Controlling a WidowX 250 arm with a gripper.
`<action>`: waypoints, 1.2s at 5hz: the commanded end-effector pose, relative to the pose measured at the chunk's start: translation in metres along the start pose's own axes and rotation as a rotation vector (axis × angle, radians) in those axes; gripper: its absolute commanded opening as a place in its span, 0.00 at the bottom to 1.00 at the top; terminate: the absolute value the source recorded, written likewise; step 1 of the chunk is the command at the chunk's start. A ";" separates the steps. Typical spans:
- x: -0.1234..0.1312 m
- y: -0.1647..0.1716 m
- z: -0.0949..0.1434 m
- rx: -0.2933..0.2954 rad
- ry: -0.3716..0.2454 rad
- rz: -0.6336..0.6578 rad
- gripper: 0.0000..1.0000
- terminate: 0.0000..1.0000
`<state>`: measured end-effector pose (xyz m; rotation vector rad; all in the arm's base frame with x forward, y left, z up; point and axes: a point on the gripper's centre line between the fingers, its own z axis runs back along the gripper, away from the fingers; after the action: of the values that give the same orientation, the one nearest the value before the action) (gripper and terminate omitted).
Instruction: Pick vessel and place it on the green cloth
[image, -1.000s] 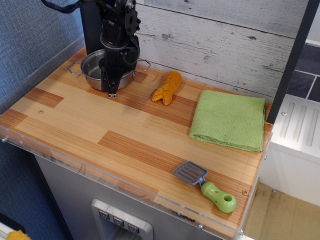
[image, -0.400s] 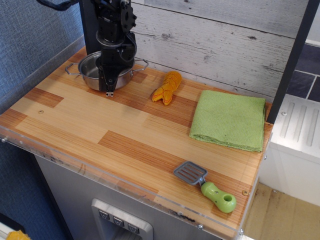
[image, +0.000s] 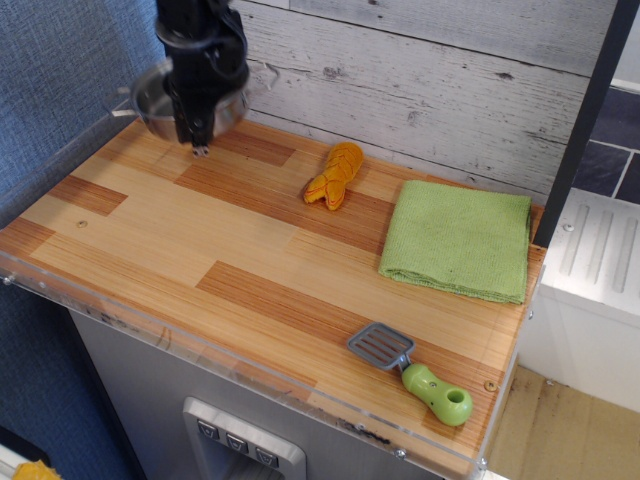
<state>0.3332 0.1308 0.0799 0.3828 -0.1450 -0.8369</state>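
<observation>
The vessel (image: 146, 102) is a small shiny steel pot at the back left, held off the wooden counter (image: 250, 250), with a thin wire handle sticking out on its left. My gripper (image: 200, 150) is black, points down, and is shut on the pot's near rim, with its fingertips showing just below the pot. The arm hides most of the pot. The green cloth (image: 458, 238) lies flat and bare at the right side of the counter, far from the gripper.
An orange toy (image: 335, 175) lies between the pot and the cloth near the back wall. A grey spatula with a green handle (image: 412, 372) lies near the front right edge. A blue wall runs along the left and a plank wall along the back.
The gripper has risen and shifted left and back with the pot in it. The pot has left the counter where it stood a second ago.
</observation>
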 end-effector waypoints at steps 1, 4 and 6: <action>-0.003 -0.021 0.053 0.137 -0.087 -0.044 0.00 0.00; 0.044 -0.091 0.067 0.179 -0.198 -0.243 0.00 0.00; 0.078 -0.119 0.066 0.124 -0.234 -0.381 0.00 0.00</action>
<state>0.2829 -0.0223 0.0805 0.4071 -0.3100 -1.2570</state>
